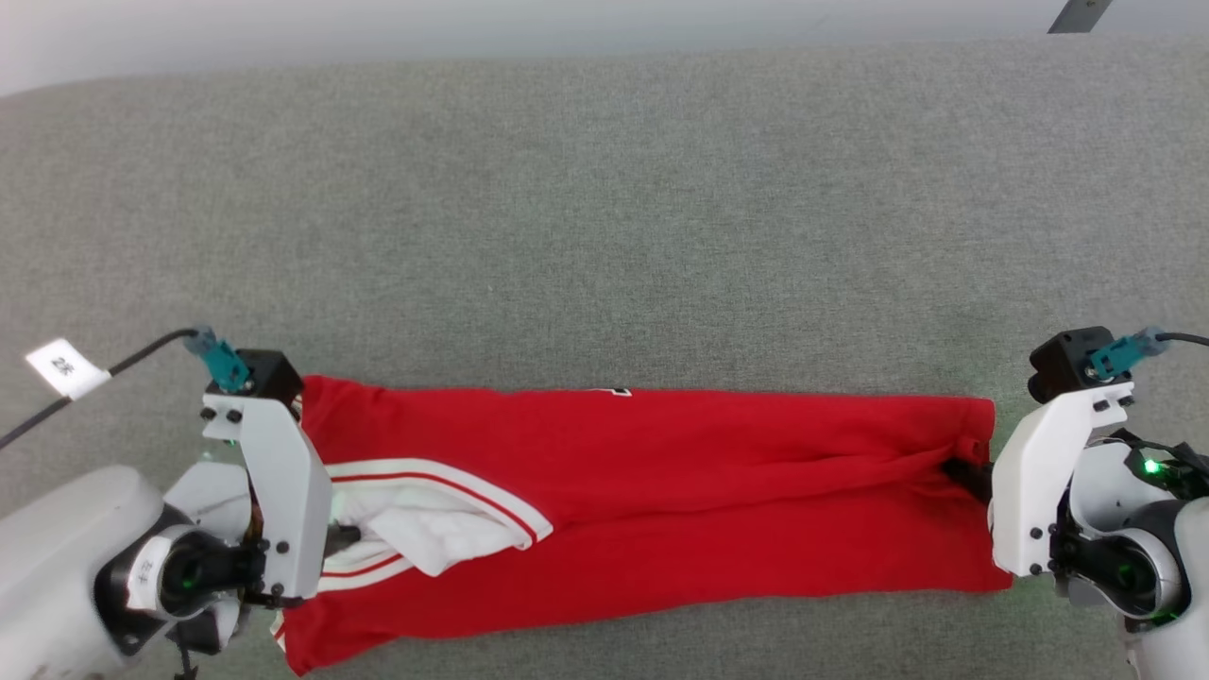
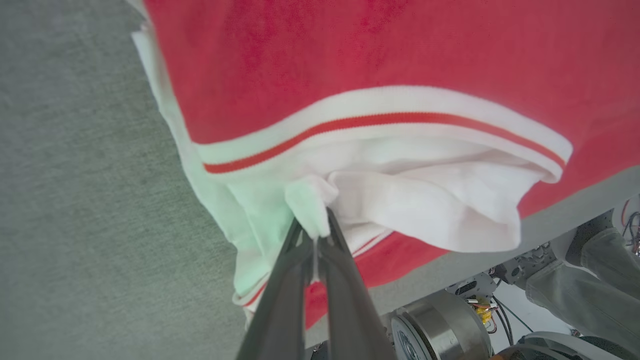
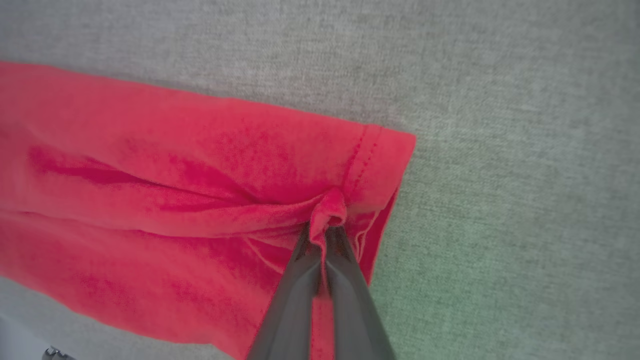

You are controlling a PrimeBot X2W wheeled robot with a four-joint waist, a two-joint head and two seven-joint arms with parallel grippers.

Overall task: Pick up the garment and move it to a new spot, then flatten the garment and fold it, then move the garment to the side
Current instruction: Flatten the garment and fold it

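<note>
A: Jersey, where?
B: Red jersey (image 1: 661,491) folded into a long band, flat along the counter's (image 1: 604,189) near edge.
A: Grips?
B: Left gripper (image 2: 315,225) clamped on white lining (image 2: 425,200) under striped trim (image 2: 380,120). Right gripper (image 3: 325,232) pinching the red hem (image 3: 372,160).

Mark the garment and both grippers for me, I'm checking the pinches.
garment (image 1: 718,491): head view, middle of the red body.
left gripper (image 2: 315,226): left wrist view, between fingertips shut on its white lining.
right gripper (image 3: 324,233): right wrist view, between fingertips shut on its red hem.
</note>
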